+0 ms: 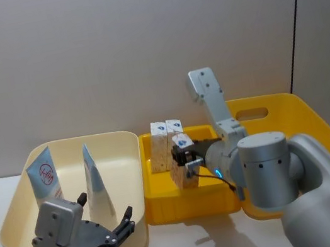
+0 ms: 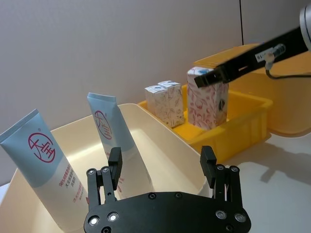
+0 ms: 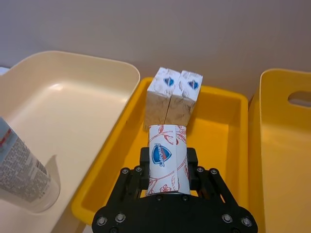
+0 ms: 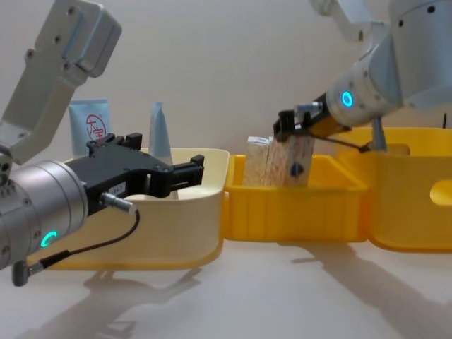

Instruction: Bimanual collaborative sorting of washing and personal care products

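Right gripper: My right gripper (image 3: pixel 167 162) is clamped across the top of the held carton (image 2: pixel 208 104), one finger on each broad face.
Held carton, place: It is upright inside the small yellow bin (image 1: pixel 192 203), toward the bin's left wall and just on the near side of the pair of cartons (image 3: pixel 163 99). The wall hides its base, so I cannot tell whether it is on the floor.
Pair of cartons: They stand touching side by side in the far-left corner of that bin.
Carton handling: I judge it light, thin card, probably hollow around its contents. Hard pressure would dent it. The flat faces give a sure hold, and a grip up high leaves the base free to land square.
Risk: It is tall and narrow, so a tilted release could tip it onto the pair.
Left gripper: My left gripper (image 2: pixel 161 162) hangs spread wide and empty over the near edge of the cream bin (image 1: pixel 78 139).
Tubes: The left tube (image 2: pixel 43 160) and the right tube (image 2: pixel 109 128) stand cap-down with their flat ends up, leaning toward the cream bin's far-left wall.
Tube handling: I judge them soft and smooth-skinned, so they will yield and may slide. I'd grip mid-body across the wide face, gently.
Large yellow bin: The large yellow bin (image 1: pixel 291 115) sits just right of the small one.
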{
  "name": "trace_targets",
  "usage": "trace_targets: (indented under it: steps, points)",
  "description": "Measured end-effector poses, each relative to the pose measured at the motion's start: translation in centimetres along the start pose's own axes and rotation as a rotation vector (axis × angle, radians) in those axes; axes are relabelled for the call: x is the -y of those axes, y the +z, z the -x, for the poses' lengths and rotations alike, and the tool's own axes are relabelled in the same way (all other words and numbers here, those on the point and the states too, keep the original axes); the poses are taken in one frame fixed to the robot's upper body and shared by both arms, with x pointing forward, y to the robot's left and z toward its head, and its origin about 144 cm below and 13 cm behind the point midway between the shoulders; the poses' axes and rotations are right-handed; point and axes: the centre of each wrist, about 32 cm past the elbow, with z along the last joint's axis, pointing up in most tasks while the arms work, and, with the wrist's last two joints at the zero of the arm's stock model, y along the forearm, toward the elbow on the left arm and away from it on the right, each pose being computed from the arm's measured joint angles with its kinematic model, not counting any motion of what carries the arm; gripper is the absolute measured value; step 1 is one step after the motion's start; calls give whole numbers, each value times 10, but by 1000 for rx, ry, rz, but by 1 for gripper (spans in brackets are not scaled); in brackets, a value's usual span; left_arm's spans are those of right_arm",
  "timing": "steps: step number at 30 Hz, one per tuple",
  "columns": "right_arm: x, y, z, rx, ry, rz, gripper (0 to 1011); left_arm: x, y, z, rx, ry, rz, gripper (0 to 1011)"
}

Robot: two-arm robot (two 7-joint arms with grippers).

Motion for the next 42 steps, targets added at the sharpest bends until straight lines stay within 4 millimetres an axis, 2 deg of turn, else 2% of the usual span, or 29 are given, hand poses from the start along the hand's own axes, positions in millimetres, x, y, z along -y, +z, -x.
trace_targets:
  steps: [9,20,32,42]
  points:
    - [8,12,-4,27,-20,-107,415,0,0,0,0,0,0,1003]
    - [23,30,-17,72,-95,-251,415,0,0,0,0,0,0,1003]
    - [46,49,-49,138,-264,-385,415,0,0,0,0,0,0,1003]
    - [60,56,-76,165,-370,-352,415,0,0,0,0,0,0,1003]
